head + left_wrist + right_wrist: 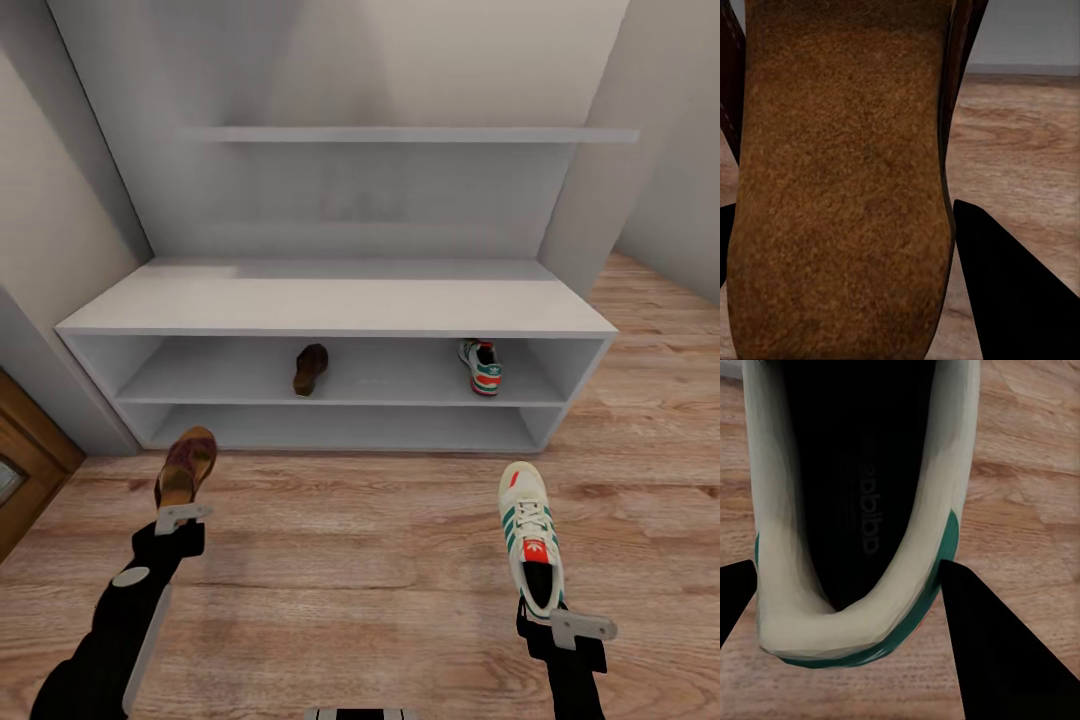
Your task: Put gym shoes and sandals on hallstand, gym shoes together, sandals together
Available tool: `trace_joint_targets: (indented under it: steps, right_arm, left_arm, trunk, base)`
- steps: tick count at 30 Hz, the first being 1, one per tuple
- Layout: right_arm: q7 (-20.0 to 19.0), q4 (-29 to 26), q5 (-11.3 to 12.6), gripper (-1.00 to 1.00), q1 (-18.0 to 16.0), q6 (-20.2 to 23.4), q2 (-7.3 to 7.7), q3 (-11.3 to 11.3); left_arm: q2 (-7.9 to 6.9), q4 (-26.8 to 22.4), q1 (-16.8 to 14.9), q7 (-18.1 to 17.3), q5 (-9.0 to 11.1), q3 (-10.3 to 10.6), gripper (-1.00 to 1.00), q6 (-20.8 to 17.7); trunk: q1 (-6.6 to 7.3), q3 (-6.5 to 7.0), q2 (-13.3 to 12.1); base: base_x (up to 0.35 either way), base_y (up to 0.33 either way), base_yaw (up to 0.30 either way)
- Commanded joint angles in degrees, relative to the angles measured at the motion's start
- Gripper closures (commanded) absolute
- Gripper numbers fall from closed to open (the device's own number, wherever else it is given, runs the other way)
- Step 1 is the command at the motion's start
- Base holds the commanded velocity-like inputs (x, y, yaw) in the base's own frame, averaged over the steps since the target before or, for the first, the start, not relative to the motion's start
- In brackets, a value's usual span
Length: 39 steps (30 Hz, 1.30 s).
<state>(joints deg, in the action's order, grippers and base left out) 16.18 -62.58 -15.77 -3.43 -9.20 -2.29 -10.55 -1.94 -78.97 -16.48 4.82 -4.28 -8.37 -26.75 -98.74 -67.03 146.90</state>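
One sandal (311,368) and one gym shoe (482,365) lie far apart on the upper open shelf of the hallstand (330,305). My left gripper (178,512) is shut on the heel of the other sandal (186,466), held above the corridor floor (350,560); its tan footbed (840,180) sits between the dark fingers (1012,292). My right gripper (545,610) is shut on the heel of the other gym shoe (529,530), toe pointing at the rack. In the right wrist view the shoe's heel opening (855,510) lies between the fingers (997,652).
A floating shelf (410,134) crosses the back panel above the flat top. A wall closes in on the left of the unit. A wooden door edge (25,470) stands at the left.
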Motion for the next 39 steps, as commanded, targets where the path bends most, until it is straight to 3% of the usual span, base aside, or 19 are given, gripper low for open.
trace_joint_targets:
  steps: [1,7,15,21,22,25,39]
  right_arm:
    - [0.0,0.0,0.1,1.00,0.0,0.0,0.00,0.0]
    - [0.0,0.0,0.1,1.00,0.0,0.0,0.00,0.0]
    - [0.0,0.1,0.1,1.00,0.0,0.0,0.00,0.0]
    - [0.0,0.1,0.1,1.00,0.0,0.0,0.00,0.0]
    - [0.0,0.2,0.1,1.00,0.0,0.0,0.00,0.1]
    - [0.0,0.2,0.1,1.00,0.0,0.0,0.00,0.0]
    - [0.0,0.2,0.1,1.00,0.0,0.0,0.00,0.1]
  left_arm:
    - [0.00,-0.6,0.0,-0.1,-0.1,0.0,1.00,-0.9]
    - [0.13,-2.7,0.1,0.0,0.0,0.2,1.00,-3.8]
    - [1.57,-4.6,0.0,0.0,-0.1,1.3,1.00,-6.9]
    - [3.97,-5.8,-0.3,0.1,-0.3,3.8,1.00,-8.9]
    - [5.06,-7.0,-1.2,0.1,-0.4,4.4,1.00,-11.5]
    - [5.76,-7.6,-2.0,0.2,-0.4,4.8,1.00,-14.1]
    - [6.24,-8.2,-2.0,0.0,-0.1,5.2,1.00,-15.9]
  trunk:
    - [0.00,0.00,0.0]
    - [0.00,0.00,0.0]
    - [0.00,0.00,0.0]
    - [0.00,0.00,0.0]
    - [0.00,0.00,0.0]
    - [0.00,0.00,0.0]
    - [0.00,0.00,0.0]
  base:
    - [0.000,0.000,0.000]
    - [0.000,0.000,0.000]
    - [0.000,0.000,0.000]
    - [0.000,0.000,0.000]
    - [0.000,0.000,0.000]
    - [0.000,0.000,0.000]
    - [0.000,0.000,0.000]
